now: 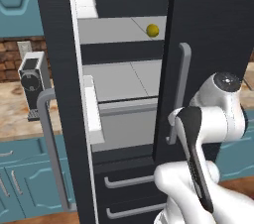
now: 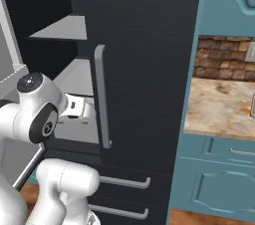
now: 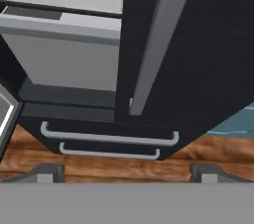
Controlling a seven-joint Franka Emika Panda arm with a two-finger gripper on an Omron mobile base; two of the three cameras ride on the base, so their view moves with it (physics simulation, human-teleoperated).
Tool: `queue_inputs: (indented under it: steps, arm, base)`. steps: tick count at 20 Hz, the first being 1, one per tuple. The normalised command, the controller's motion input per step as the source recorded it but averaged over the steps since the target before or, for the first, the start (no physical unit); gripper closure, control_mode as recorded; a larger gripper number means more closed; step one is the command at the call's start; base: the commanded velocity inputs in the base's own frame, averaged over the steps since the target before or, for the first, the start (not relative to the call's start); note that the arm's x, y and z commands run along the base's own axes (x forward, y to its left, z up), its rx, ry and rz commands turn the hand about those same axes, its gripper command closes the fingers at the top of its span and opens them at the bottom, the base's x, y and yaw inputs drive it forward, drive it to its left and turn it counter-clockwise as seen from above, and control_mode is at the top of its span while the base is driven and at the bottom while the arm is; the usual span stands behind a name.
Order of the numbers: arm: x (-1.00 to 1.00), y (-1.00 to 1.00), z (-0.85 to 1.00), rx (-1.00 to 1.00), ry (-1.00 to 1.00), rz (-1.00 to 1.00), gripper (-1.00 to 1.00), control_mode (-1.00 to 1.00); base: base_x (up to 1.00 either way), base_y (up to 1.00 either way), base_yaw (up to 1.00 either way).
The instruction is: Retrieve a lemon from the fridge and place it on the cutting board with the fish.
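The black fridge (image 1: 208, 25) has its left door (image 1: 58, 69) swung open and its right door shut. The yellow lemon (image 1: 153, 30) lies on an upper grey shelf near the edge of the shut door. My gripper (image 3: 128, 173) is open, its tips wide apart with nothing between them. It hangs low and looks at the bottom end of the right door's grey handle (image 3: 149, 59) and the lower drawers (image 3: 109, 139). In the right base view my white hand (image 2: 75, 108) sits just left of that handle (image 2: 101, 94), at the level of the lower shelf. The cutting board and the fish are out of view.
The open door's bar handle (image 1: 47, 134) and white door bins (image 1: 92, 111) stick out at the left. A coffee machine (image 1: 33, 82) stands on the marbled counter beyond. Teal cabinets (image 2: 219, 189) and another counter (image 2: 224, 104) flank the fridge on the right.
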Motion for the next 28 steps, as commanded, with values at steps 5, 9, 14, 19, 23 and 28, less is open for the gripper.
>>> queue_inputs:
  steps: [5, 9, 14, 19, 23, 28]
  arm:
    - [-0.01, -0.02, 0.57, -0.02, -0.3, -0.04, -1.0, -1.0]
    - [0.08, -0.16, 0.21, 0.22, -0.17, 0.0, -1.0, -1.0]
    - [0.01, -0.47, 0.0, 0.33, -0.08, -0.01, -1.0, -1.0]
    - [0.03, -0.02, 0.03, -0.09, -0.19, -0.02, -1.0, -1.0]
    - [0.16, -0.01, 0.08, -0.24, -0.07, -0.11, -1.0, -1.0]
    - [0.09, 0.0, 0.08, -0.05, 0.12, -0.03, -1.0, -1.0]
  base:
    - [0.0, 0.0, 0.0]
    - [0.0, 0.0, 0.0]
    - [0.0, 0.0, 0.0]
    - [0.0, 0.0, 0.0]
    - [0.0, 0.0, 0.0]
    - [0.0, 0.0, 0.0]
